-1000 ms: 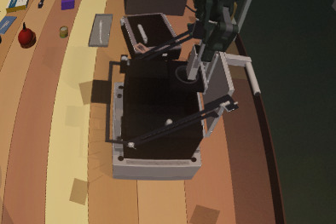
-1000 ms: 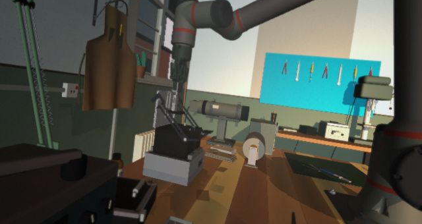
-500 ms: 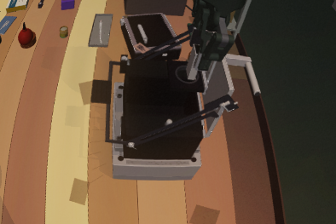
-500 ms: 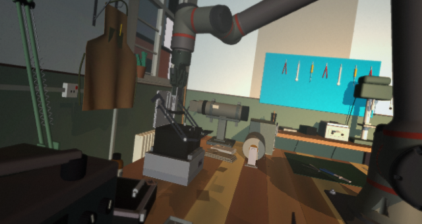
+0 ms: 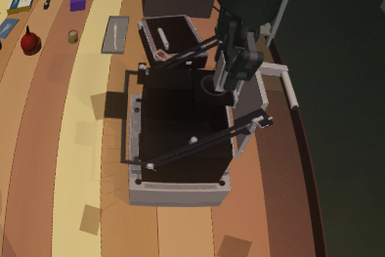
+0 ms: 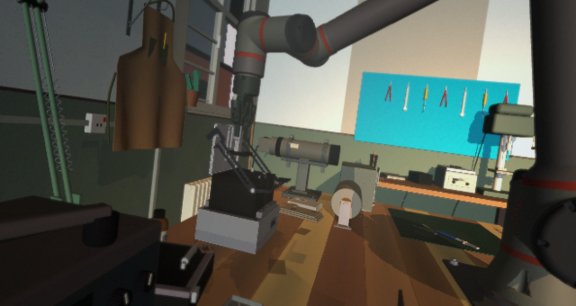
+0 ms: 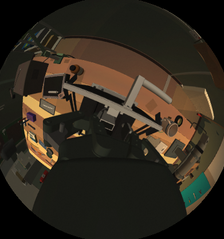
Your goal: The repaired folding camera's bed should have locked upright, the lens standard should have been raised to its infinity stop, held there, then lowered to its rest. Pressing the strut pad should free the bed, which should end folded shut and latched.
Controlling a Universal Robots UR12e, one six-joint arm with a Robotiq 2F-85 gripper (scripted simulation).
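The folding camera [image 5: 181, 153] [image 6: 238, 207] is a dark body on a grey base in the middle of the bench. Its grey bed [image 5: 249, 90] [image 7: 112, 100] stands upright at the far end, braced by two dark struts [image 5: 195, 146] [image 6: 234, 166]. The lens standard [image 5: 222, 77] [image 7: 108, 118] sits against the bed, with a grey handle bar [image 5: 283, 82] [image 7: 152, 90] sticking out behind the bed. My gripper [image 5: 229, 77] [image 6: 240, 130] [image 7: 112, 125] hangs straight down over the bed at the lens standard, its fingers half open and holding nothing.
The bench's curved edge [image 5: 303, 163] runs just behind the bed. An open dark case [image 5: 168, 38] lies beside the camera, a grey tray [image 5: 115, 33] beyond it. A telescope [image 6: 301, 150] and a grey box [image 6: 357, 186] stand further along.
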